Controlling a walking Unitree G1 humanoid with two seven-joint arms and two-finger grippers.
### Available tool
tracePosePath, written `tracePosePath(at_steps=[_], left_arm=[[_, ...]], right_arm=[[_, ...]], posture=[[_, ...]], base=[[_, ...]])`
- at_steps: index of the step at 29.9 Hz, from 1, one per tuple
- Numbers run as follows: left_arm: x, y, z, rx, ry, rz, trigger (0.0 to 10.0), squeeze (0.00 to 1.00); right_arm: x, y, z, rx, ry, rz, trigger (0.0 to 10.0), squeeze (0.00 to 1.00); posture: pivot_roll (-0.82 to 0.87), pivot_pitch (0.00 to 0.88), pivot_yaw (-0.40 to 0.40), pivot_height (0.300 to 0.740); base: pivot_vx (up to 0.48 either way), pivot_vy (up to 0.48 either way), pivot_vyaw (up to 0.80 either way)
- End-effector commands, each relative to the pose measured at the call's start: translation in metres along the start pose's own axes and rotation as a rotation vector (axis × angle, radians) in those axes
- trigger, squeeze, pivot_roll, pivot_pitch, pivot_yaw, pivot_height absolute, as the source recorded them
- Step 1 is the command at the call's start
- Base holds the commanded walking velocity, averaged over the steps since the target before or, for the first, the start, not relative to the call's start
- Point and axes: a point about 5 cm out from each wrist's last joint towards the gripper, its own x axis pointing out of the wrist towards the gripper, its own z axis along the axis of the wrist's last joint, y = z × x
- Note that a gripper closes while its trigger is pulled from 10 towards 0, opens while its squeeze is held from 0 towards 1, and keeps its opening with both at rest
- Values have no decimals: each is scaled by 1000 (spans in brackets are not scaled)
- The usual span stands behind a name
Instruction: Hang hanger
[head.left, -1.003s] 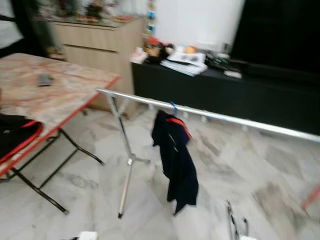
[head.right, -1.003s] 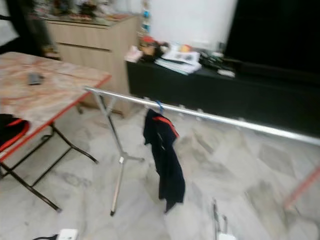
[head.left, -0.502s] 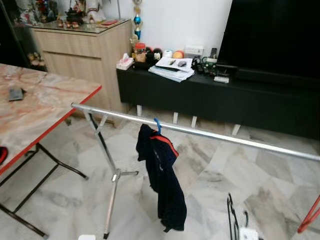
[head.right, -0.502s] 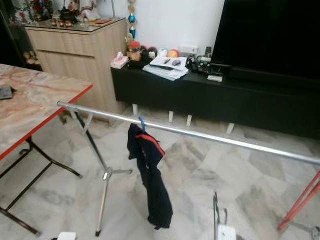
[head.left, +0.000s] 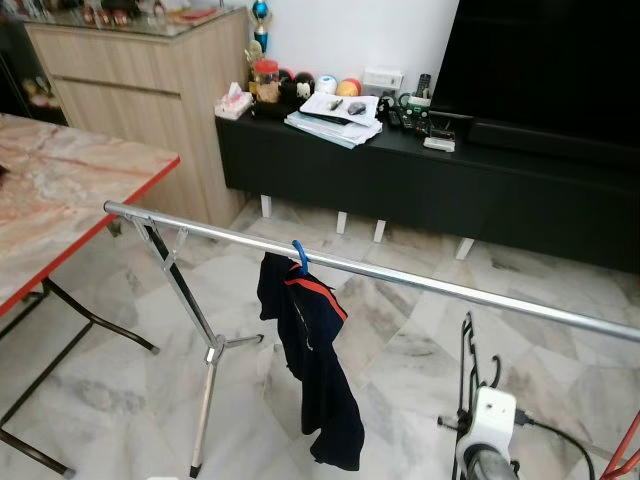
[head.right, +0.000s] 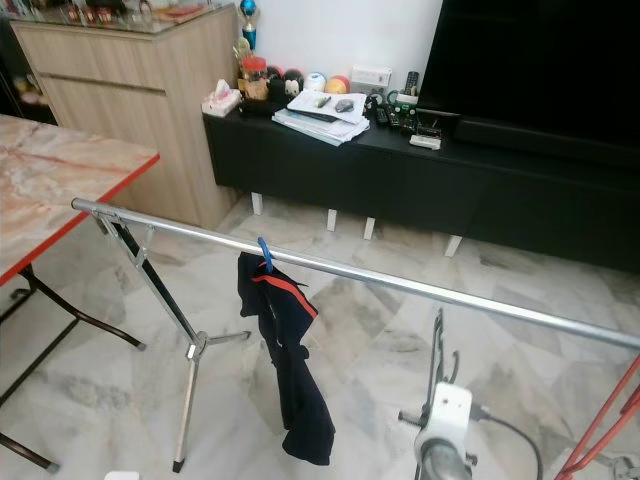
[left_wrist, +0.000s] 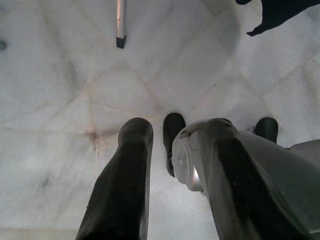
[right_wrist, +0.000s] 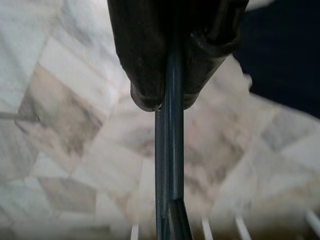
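A silver clothes rail (head.left: 400, 278) crosses the room, with a dark jacket (head.left: 310, 360) hanging from a blue hanger hook (head.left: 300, 255) left of its middle. At 5 o'clock in the left eye view the right gripper (right_wrist: 167, 97) is clamped on a thin black hanger (head.left: 467, 350), held upright below the rail. The left gripper (left_wrist: 172, 135) points at the marble floor (left_wrist: 60, 100), fingers (left_wrist: 132, 150) narrowly apart and empty. A red-edged desk (head.left: 60, 215) sits at 9 o'clock

dark garment (head.left: 315, 370), blue hanger (head.left: 299, 256), rail (head.left: 420, 282)
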Motion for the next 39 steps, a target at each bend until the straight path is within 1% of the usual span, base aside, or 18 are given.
tracePosePath(at_steps=[1,3,4,6,9,17,19,23,24,27,30,33,34,35,37,39], left_arm=[[-2,1,-7,2,25,9,10000,0],[-2,-1,-8,-1,30,10,10000,0],[-1,-3,-9,-1,34,9,10000,0],[-1,-7,-10,4,42,3,10000,0],[-1,-9,-11,7,44,0,10000,0],[-2,-8,-15,24,50,-6,10000,0],[-4,-6,-17,25,51,-6,10000,0],[-4,-5,-18,28,53,-7,10000,0],[-4,-4,-19,29,54,-8,10000,0],[-5,-3,-19,33,55,-11,10000,0],[-5,-3,-19,38,57,-14,10000,0],[-5,-2,-19,40,58,-16,10000,0],[-5,-2,-19,42,58,-17,10000,0],[-5,-2,-19,42,58,-17,10000,0],[-5,-2,-19,44,59,-20,10000,0],[-5,-2,-19,47,59,-23,10000,0]], right_arm=[[1,-2,7,41,-41,-27,10000,0],[3,1,22,67,-134,-30,10000,0],[2,1,25,68,-159,-37,10000,0],[1,1,25,52,-173,-51,10000,0],[1,2,25,62,-184,-59,10000,0],[2,9,31,57,-196,-52,10000,0],[5,11,40,60,-211,-48,10000,0],[7,11,47,59,-219,-47,10000,0],[8,11,52,71,-233,-46,10000,0],[9,12,57,76,-245,-42,10000,0],[10,13,57,76,-237,-38,10000,0],[11,15,55,72,-199,-29,10000,0],[12,20,52,92,-158,13,10000,0],[12,20,52,92,-158,13,10000,0],[12,24,50,58,-135,43,10000,0],[12,25,49,50,-129,55,10000,0]], posture=[[63,57,-54,740],[55,50,-58,740],[50,43,-61,740],[48,38,-61,740],[48,30,-63,740],[53,1,-58,740],[52,0,-56,740],[52,0,-53,740],[51,0,-51,740],[52,0,-51,740],[55,0,-49,740],[56,0,-48,740],[54,0,-47,740],[54,0,-47,740],[53,0,-47,740],[58,0,-48,740]], base=[[0,0,0],[0,0,0],[0,0,0],[0,0,0],[0,0,0],[0,0,0],[0,0,0],[0,0,0],[0,0,0],[0,0,0],[0,0,0],[0,0,0],[0,0,0],[0,0,0],[0,0,0],[0,0,0]])
